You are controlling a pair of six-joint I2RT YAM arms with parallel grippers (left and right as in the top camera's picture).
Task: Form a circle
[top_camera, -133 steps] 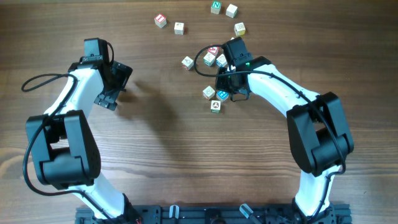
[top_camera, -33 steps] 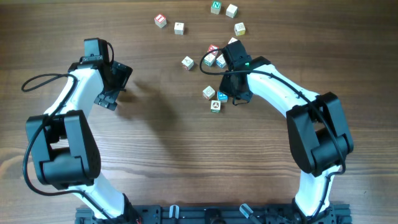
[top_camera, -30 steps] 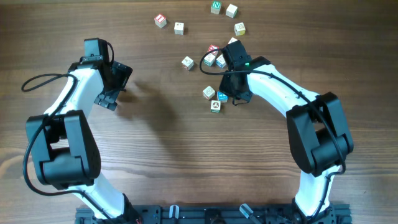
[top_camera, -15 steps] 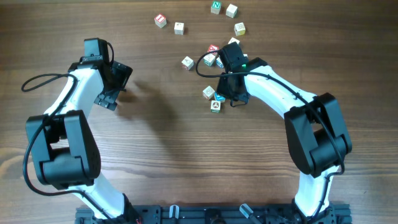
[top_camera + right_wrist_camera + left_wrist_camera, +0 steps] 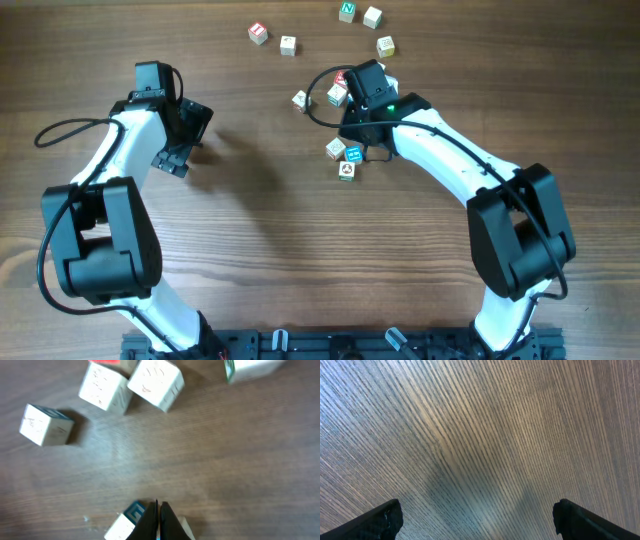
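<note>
The circle's pieces, small pale wooden letter cubes, lie scattered at the table's far middle and form no ring. A loose bunch sits by my right gripper [image 5: 362, 148]: a red-faced cube [image 5: 343, 78], a pale cube [image 5: 337, 94], a blue-faced cube [image 5: 353, 153] and two more [image 5: 335, 149] [image 5: 346, 171]. The right gripper [image 5: 157, 504] is shut on nothing, its tips a little above the wood right beside the blue-faced cube [image 5: 134, 511]. My left gripper [image 5: 183, 138] hangs open at the left, far from every cube. Only bare wood shows between its fingers [image 5: 387, 519].
More cubes lie further back: a red one [image 5: 258, 33], a pale one [image 5: 288, 44], a green one [image 5: 347, 11] and two others [image 5: 372, 16] [image 5: 385, 46]. One cube [image 5: 300, 100] sits alone left of the bunch. In the right wrist view five cubes [image 5: 47, 424] [image 5: 105, 387] [image 5: 155, 377] lie ahead.
My right arm has lifted the shut gripper a little. The blue-faced cube has shifted slightly left. The left arm has not moved.
</note>
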